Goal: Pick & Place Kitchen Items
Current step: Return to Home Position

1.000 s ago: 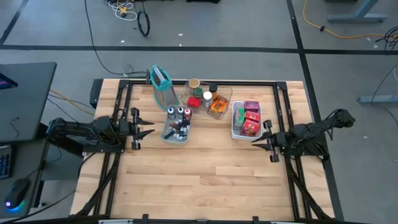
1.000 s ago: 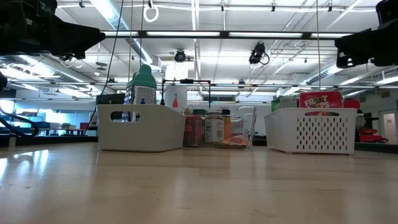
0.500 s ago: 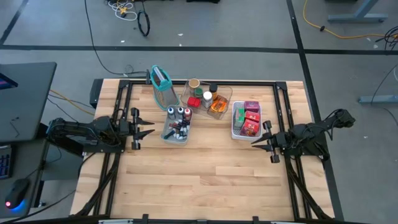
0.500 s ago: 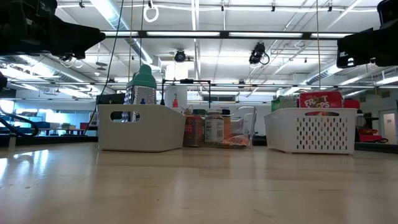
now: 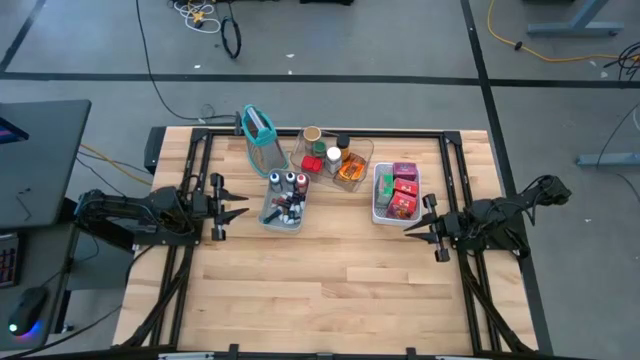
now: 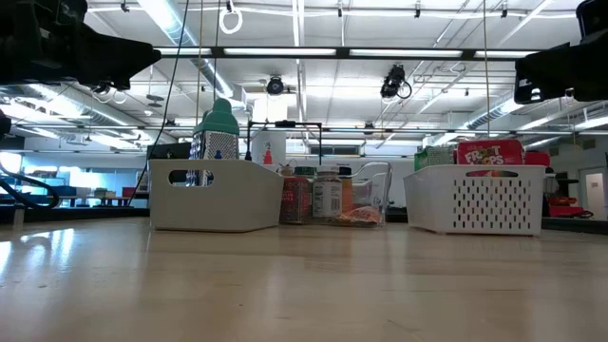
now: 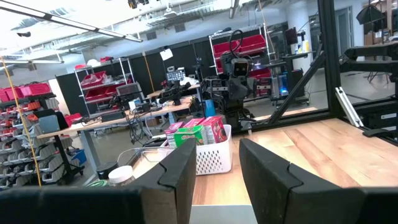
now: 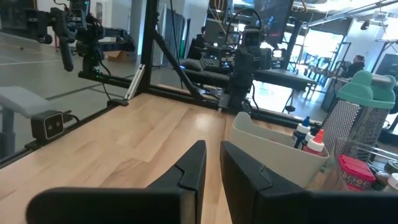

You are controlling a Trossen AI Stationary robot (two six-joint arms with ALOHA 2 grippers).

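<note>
The small bottles (image 5: 285,205) lie in the grey bin (image 6: 217,199). We see the left gripper (image 5: 243,210) just left of it, the right gripper (image 5: 408,228) well to its right — both open a little, holding nothing.

The worktop (image 5: 330,285) is a pale wooden plank surface. Four things stand directly on its far half: an upright teal-topped grater (image 5: 260,135), a grey bin (image 5: 283,227) just beside it, a clear tray (image 5: 368,150) at mid-width, and a white basket (image 5: 376,195) nearest the right arm.
</note>
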